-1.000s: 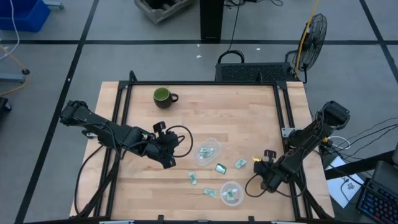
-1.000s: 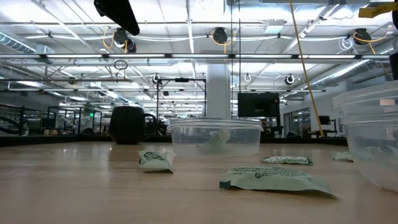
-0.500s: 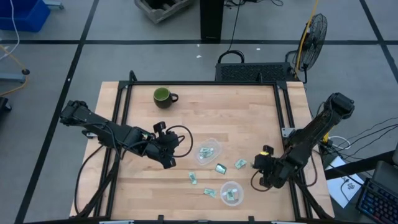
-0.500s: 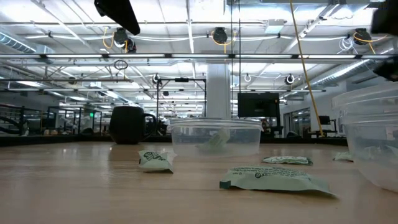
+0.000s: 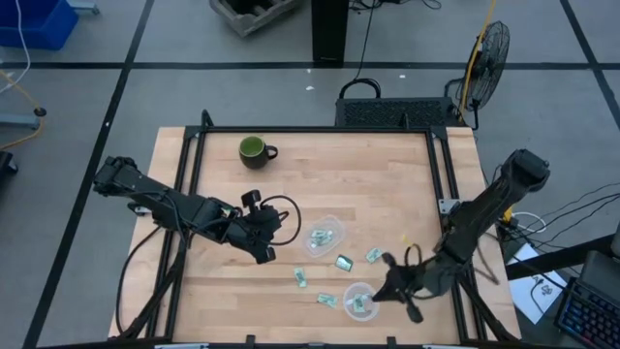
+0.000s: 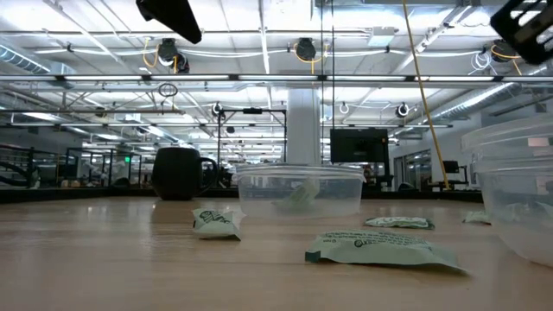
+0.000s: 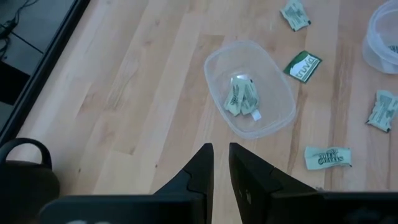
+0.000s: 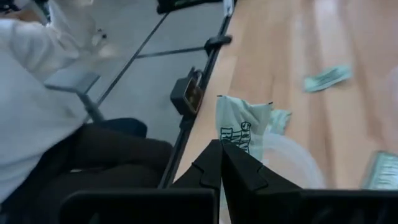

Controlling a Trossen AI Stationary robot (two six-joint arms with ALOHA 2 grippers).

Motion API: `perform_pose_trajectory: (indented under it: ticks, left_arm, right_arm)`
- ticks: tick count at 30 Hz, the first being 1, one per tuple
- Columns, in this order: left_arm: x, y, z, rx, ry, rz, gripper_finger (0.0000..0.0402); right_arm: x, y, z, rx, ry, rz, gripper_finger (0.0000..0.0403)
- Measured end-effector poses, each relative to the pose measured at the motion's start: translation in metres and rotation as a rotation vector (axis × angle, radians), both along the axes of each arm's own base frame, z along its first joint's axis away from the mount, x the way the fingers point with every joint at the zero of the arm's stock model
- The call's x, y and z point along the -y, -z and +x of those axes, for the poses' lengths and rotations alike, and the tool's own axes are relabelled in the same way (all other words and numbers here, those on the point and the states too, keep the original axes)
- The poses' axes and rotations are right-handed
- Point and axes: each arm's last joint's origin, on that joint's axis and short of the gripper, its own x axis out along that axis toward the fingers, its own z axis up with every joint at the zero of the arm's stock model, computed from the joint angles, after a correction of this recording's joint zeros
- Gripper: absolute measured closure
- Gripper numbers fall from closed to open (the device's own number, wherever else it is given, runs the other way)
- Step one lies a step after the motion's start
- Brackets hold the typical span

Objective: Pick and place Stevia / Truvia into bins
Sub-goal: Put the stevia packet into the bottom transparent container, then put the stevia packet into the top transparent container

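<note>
Green-and-white Stevia packets lie flat on the wooden table: one (image 5: 301,277), another (image 5: 327,300), a dark green one (image 5: 343,262) and one (image 5: 374,255). The far clear bin (image 5: 325,235) and the near clear bin (image 5: 360,301) each hold packets. My right gripper (image 5: 387,288) hovers just right of the near bin, shut on a packet (image 8: 239,124). My left gripper (image 5: 263,244) hangs left of the far bin (image 7: 252,87), slightly open and holding nothing. My right gripper pinches the packet between its two fingers by one end (image 8: 231,142). The rest of the packet sticks out past the fingertips. It is lifted clear, at the rim of the near bin (image 8: 292,162).
A dark green mug (image 5: 254,150) stands near the far left corner. Black rails run along the table's left and right edges. A person in white (image 8: 37,81) sits beyond the table's edge in the right wrist view. Bare wood lies across the far half of the table.
My right gripper has swung toward the table's left and near edges, from beside the right rail to the near bin, and now enters the low view at the top right.
</note>
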Motion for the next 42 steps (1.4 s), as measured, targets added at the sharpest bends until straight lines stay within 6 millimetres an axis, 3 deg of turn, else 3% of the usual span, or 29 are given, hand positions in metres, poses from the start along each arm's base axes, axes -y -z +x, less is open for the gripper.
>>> perform_pose_trajectory:
  ticks: [4, 7, 13, 16, 29, 42]
  left_arm:
    - [0.0, 0.0, 0.0, 0.001, -0.001, 0.001, 0.0344]
    - [0.0, 0.0, 0.0, 0.001, -0.001, 0.0, 0.0344]
    - [0.0, 0.0, 0.0, 0.007, -0.021, -0.016, 0.0344]
    - [0.0, 0.0, 0.0, 0.008, -0.023, -0.017, 0.0344]
    - [0.0, 0.0, 0.0, 0.015, -0.039, -0.032, 0.0344]
    - [0.0, 0.0, 0.0, 0.017, -0.039, -0.033, 0.0344]
  right_arm:
    - [-0.006, 0.016, 0.015, -0.071, -0.028, -0.03, 0.0403]
    - [-0.009, 0.017, 0.026, -0.16, -0.041, -0.126, 0.0403]
    - [-0.02, -0.012, 0.043, -0.287, -0.071, -0.298, 0.0403]
    - [-0.025, -0.016, 0.049, -0.29, -0.073, -0.301, 0.0403]
    - [-0.035, 0.023, 0.058, -0.469, -0.066, -0.289, 0.0402]
    - [-0.027, 0.021, 0.059, -0.466, -0.088, -0.347, 0.0321]
